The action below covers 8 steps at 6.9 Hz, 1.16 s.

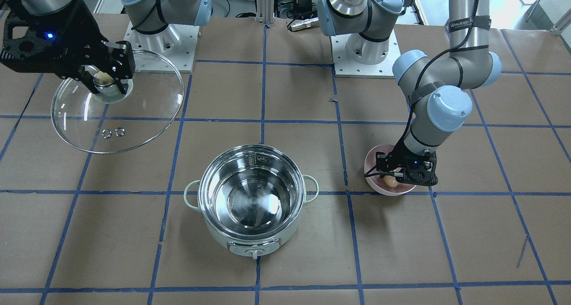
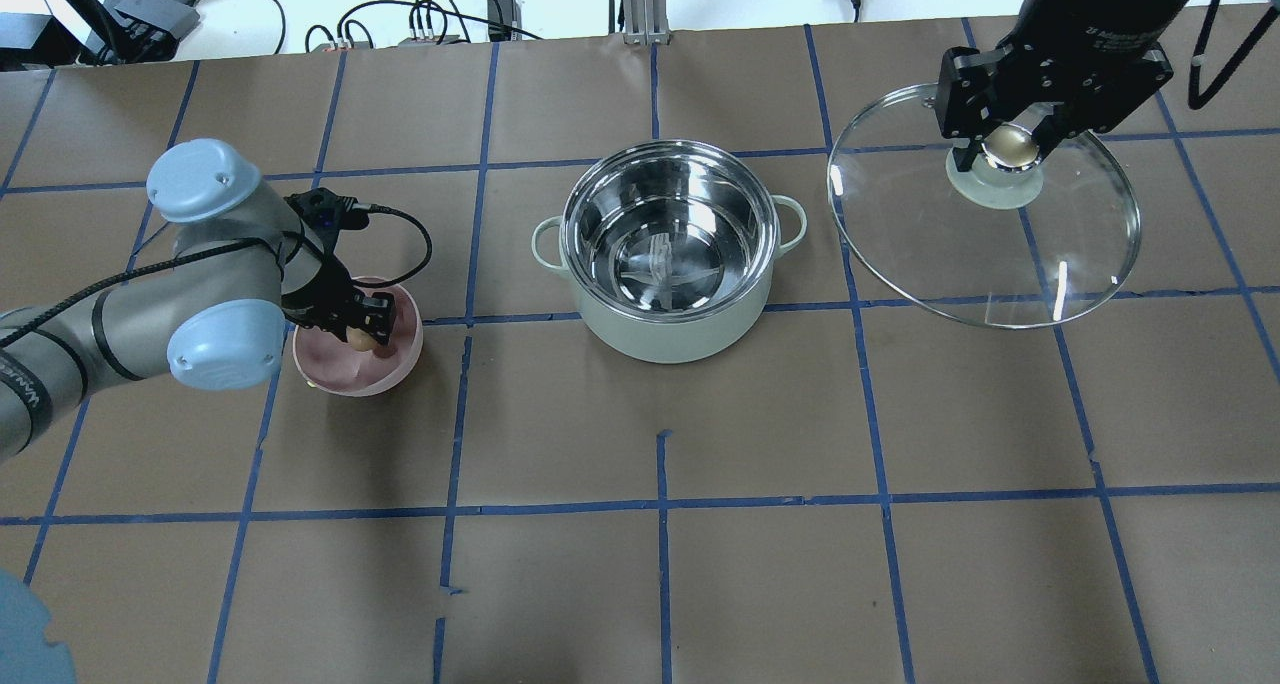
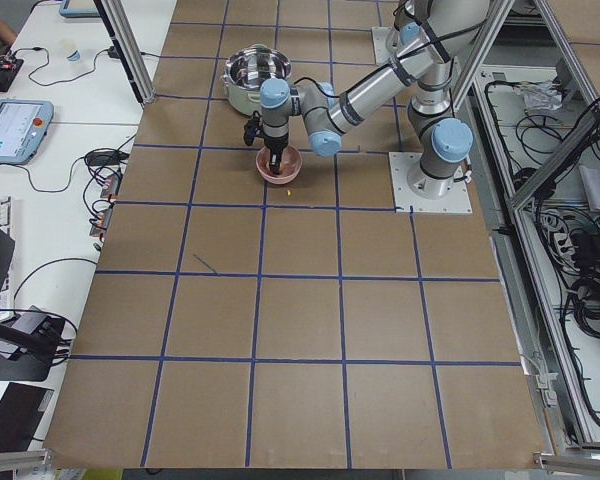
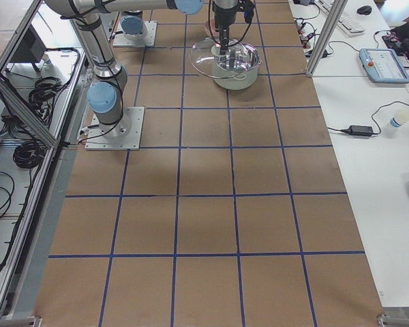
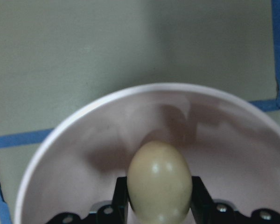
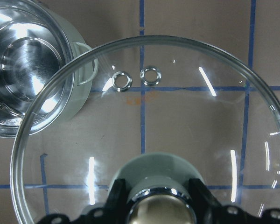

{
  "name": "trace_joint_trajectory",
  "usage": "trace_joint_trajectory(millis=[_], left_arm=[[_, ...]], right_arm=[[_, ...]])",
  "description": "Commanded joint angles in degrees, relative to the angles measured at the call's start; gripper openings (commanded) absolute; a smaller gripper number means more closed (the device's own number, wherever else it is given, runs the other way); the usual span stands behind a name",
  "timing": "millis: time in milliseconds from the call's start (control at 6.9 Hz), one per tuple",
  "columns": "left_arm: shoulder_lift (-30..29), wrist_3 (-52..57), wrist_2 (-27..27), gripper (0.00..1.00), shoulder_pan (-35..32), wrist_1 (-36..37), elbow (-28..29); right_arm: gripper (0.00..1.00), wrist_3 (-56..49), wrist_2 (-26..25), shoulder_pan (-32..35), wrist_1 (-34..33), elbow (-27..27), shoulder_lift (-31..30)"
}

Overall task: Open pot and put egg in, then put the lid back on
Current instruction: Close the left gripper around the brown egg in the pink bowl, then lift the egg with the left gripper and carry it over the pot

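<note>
At the left, the left gripper [image 2: 362, 336] reaches down into a pink bowl [image 2: 340, 372], its two fingers pinched against the sides of the tan egg [image 2: 357, 340]. The egg sits within the bowl's rim; whether it has cleared the bowl's floor cannot be told. A black strap [image 1: 468, 23] high on that arm carries white lettering that appears to read "WANJEED".

At centre, the mint-green pot [image 2: 680, 332] stands uncovered on the brown paper-covered table [image 2: 660, 584], its shiny steel inside bare. Marks stamped on its inner wall are too small to read.

At the right, the right gripper [image 2: 1010, 150] is clamped on the cream knob [image 2: 1010, 144] of the glass lid [image 2: 1000, 254], one finger on each side. It holds the lid raised above the table beside the pot, apart from it. The lid's two vent rings [image 1: 113, 133] show near its rim. A label on that wrist is illegible.
</note>
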Motion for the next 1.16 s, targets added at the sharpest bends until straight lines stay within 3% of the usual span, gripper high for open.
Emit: trace_joint_trajectory(millis=[0,290,725,1014], left_arm=[[1.44,-0.32,0.10,0.25,-0.43,-9.17,6.25],[3.03,-5.30,-0.95,0.25,-2.26,-12.27,9.78],[2.25,-16.29,-0.95,0.25,-14.18,-11.75,18.29],[0.49,-21.30,-0.43,0.25,-19.91,-10.44,20.24]], right_arm=[[0.02,-0.51,-0.23,-0.09,0.00,-0.07,0.00],[0.02,-0.34,-0.40,0.00,0.79,-0.24,0.00],[0.03,0.54,-1.90,0.18,2.11,-0.24,-0.88],[0.04,0.45,-1.81,0.18,2.11,-0.16,-0.79]])
